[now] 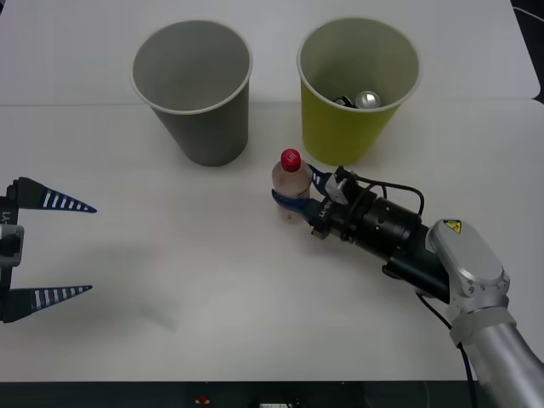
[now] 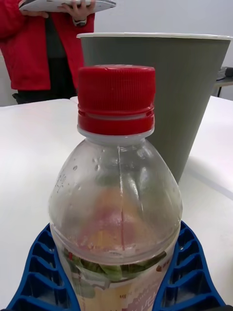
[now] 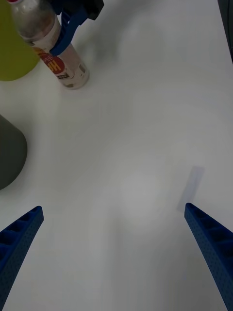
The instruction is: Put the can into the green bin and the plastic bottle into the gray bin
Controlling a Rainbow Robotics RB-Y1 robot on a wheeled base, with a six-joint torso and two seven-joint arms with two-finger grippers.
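I'm clamping the right gripper's (image 1: pixel 291 197) fingers around the plastic bottle (image 1: pixel 291 183), upright on the tabletop (image 1: pixel 212 280) between both bins, for carrying to the gray bin (image 1: pixel 194 89); the left gripper (image 1: pixel 51 246) is idling, spread wide.

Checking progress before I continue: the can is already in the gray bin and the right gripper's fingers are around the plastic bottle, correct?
Not quite. The front view shows the can inside the green bin, not the gray bin. The right gripper does have its fingers around the plastic bottle.
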